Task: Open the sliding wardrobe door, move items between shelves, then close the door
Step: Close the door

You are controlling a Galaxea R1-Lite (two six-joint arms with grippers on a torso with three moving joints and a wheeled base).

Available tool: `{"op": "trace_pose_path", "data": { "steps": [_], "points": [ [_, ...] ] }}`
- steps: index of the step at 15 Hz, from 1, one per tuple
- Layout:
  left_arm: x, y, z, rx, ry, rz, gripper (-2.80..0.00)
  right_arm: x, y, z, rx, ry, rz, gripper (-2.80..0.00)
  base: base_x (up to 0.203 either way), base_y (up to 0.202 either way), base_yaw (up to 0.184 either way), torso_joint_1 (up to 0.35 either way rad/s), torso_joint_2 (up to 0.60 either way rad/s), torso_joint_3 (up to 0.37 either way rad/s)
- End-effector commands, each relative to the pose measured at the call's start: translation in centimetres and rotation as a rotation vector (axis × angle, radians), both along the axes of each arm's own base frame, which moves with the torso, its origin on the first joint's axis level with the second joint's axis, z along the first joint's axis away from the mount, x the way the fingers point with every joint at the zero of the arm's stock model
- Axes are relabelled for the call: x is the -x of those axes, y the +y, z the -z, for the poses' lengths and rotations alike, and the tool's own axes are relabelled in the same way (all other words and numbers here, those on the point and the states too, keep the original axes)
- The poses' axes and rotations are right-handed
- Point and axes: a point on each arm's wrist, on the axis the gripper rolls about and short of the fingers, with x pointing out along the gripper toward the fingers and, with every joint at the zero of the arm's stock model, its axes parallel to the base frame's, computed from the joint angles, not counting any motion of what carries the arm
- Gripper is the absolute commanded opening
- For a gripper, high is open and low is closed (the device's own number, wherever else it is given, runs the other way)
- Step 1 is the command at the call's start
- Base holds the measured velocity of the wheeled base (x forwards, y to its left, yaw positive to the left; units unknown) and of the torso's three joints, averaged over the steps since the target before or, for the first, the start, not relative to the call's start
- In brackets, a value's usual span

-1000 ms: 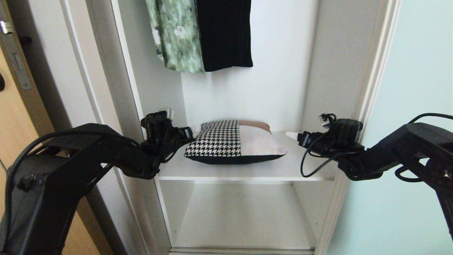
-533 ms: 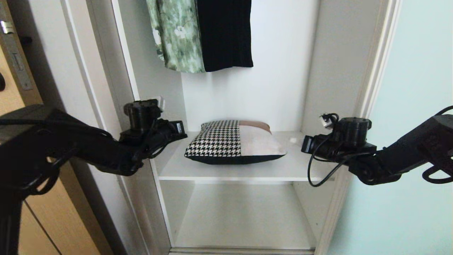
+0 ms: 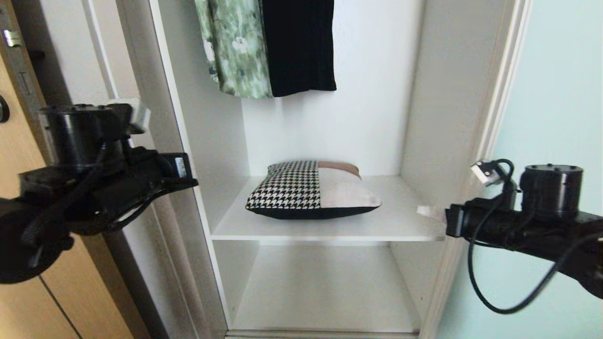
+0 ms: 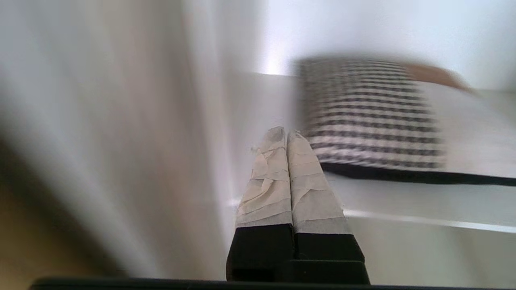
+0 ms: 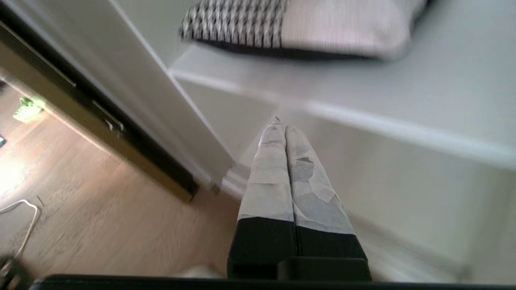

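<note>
The houndstooth and grey-beige cushion (image 3: 313,188) (image 4: 371,117) (image 5: 298,24) lies flat on the upper white shelf (image 3: 330,228), untouched. The lower shelf (image 3: 325,292) beneath it is bare. The pale aqua room wall stands at the right, and the compartment is open. My left gripper (image 4: 286,135) is shut on nothing, outside the compartment to the cushion's left, in front of the white side wall. My right gripper (image 3: 426,212) (image 5: 281,129) is also shut and empty, by the upper shelf's front right corner, well clear of the cushion.
A green floral garment (image 3: 233,47) and a black garment (image 3: 299,47) hang above the cushion. The wardrobe's white left wall (image 3: 188,94) stands beside my left arm (image 3: 94,188). A tan wood door (image 3: 19,245) is at far left. Wood floor (image 5: 100,225) lies below.
Both arms have drawn back from the cushion's two sides, out of the compartment and toward the camera. The cushion has stayed in place on the upper shelf.
</note>
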Motion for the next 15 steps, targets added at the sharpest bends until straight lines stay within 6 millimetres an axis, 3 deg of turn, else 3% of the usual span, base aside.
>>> {"op": "trace_pose_path", "data": {
  "steps": [1,6,9,12,15],
  "points": [
    [6.5,1.8,-2.2,-0.008,-0.096,-0.094,-2.80,6.7,-0.8,-1.9,-0.006,-0.058,0.011,-2.80,0.000,0.000,0.000,0.000,0.00,0.000],
    [16.6,4.6,1.1,-0.079,-0.124,-0.240,-2.80,15.9,-2.1,-1.0,0.009,-0.071,0.059,-2.80,0.000,0.000,0.000,0.000,0.00,0.000],
    [21.2,6.0,3.8,-0.077,-0.169,-0.310,-2.80,21.1,-2.8,-0.9,0.008,-0.099,0.067,-2.80,0.000,0.000,0.000,0.000,0.00,0.000],
    [24.4,6.7,7.5,-0.079,-0.186,-0.388,-2.80,26.4,-3.6,0.2,0.006,-0.110,0.067,-2.80,0.000,0.000,0.000,0.000,0.00,0.000],
    [26.0,6.8,10.1,-0.077,-0.201,-0.410,-2.80,29.8,-4.1,2.5,0.011,-0.057,0.065,-2.80,0.000,0.000,0.000,0.000,0.00,0.000]
  ]
}}
